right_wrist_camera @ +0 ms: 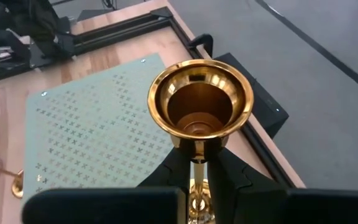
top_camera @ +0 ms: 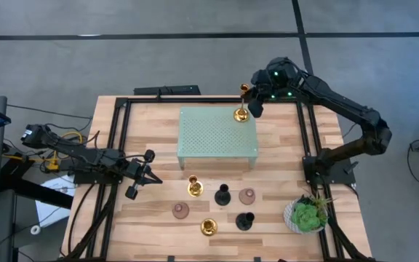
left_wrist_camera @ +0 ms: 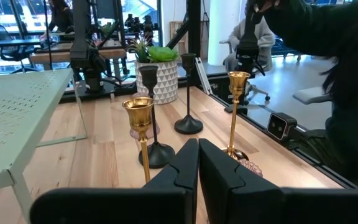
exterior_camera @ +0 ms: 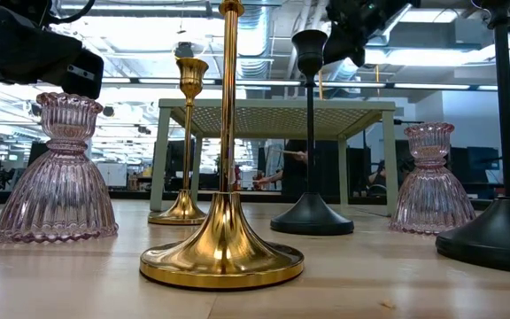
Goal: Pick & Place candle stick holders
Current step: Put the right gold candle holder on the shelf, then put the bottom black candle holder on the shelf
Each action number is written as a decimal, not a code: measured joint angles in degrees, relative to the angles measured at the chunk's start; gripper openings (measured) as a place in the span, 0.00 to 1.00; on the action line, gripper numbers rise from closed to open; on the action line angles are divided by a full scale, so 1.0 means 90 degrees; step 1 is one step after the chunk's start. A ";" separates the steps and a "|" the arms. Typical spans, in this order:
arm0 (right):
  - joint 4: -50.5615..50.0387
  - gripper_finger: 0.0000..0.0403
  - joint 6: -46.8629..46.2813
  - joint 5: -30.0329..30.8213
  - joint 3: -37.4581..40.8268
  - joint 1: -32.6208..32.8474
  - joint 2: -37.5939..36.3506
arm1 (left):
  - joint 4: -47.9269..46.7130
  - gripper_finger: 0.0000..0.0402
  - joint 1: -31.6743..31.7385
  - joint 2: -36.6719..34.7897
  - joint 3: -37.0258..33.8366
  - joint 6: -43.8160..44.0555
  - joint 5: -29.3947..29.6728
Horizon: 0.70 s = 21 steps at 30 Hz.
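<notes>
Pinched on a slim stem, right gripper (right_wrist_camera: 197, 163) holds 1 gold candle stick holder (top_camera: 241, 110), its base at the 1 o'clock corner of the pale green perforated stand (top_camera: 217, 135), cup (right_wrist_camera: 199, 104) seen from above in the right wrist view.

Remaining 6 holders on the wooden table (top_camera: 151, 218), at 6 o'clock of the stand:
- 2 gold (top_camera: 195, 186), (top_camera: 208, 227)
- 2 black (top_camera: 222, 194), (top_camera: 245, 221)
- 2 pink (top_camera: 180, 210), (top_camera: 247, 195)

Left gripper (top_camera: 138, 177): fingers (left_wrist_camera: 182, 168) pressed together, empty, at 9 o'clock of that group. Potted plant (top_camera: 308, 215): table's 4 o'clock corner.
</notes>
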<state>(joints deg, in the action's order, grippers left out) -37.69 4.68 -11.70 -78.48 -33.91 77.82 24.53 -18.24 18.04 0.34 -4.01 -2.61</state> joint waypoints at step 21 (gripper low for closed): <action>-0.1822 0.47 0.0189 -0.0117 -0.0190 -0.0015 -0.0068 | -0.0002 0.03 -0.0001 0.0002 0.0000 0.0000 0.0000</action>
<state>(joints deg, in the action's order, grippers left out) -54.09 6.38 -12.76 -80.18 -34.04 77.21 24.51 -18.25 18.06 0.34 -4.01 -2.61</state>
